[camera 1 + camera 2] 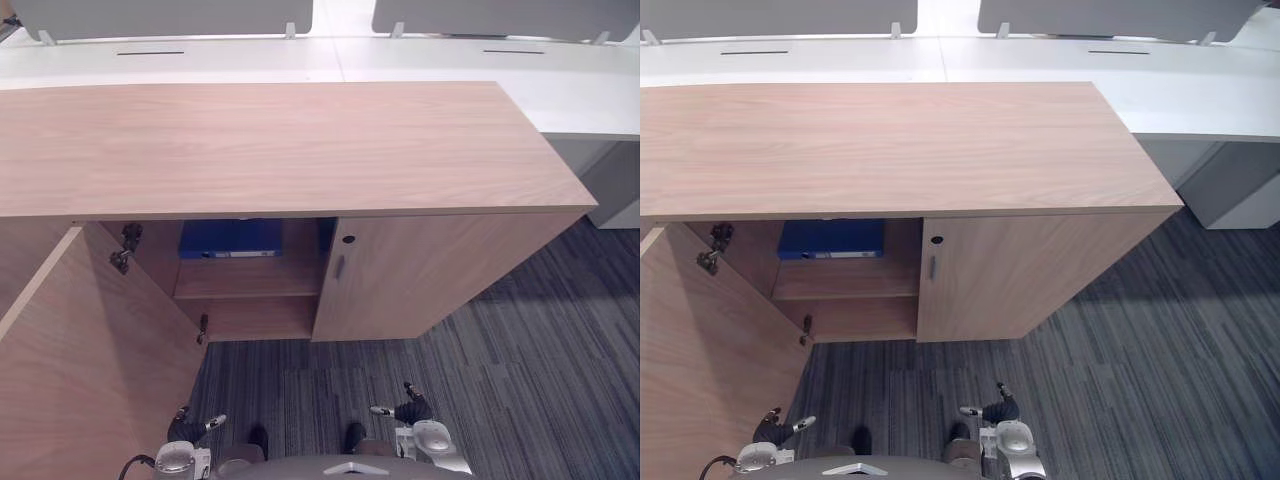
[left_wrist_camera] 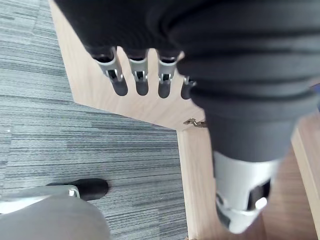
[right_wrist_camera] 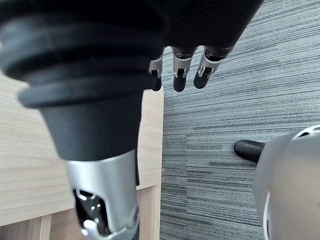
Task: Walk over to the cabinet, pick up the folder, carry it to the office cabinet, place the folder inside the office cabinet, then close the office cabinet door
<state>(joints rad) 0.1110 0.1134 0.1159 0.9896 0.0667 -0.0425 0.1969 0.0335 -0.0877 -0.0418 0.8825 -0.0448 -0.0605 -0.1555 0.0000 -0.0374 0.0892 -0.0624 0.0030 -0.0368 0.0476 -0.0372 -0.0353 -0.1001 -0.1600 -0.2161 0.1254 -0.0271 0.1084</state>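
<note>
Folder, blue, lies on the upper shelf inside the office cabinet, centre frame, its left door swung wide. Left hand and right hand hang at bottom, fingers straight, empty.

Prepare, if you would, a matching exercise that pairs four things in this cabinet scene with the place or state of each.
Things:
1. folder
2. left door
3. right door
4. right hand

Places or states:
A. shut, with a small handle near its edge
B. swung wide open
C. on a shelf inside the cabinet
D. open and holding nothing, low above the carpet

Pairs: 1-C, 2-B, 3-A, 4-D.
</note>
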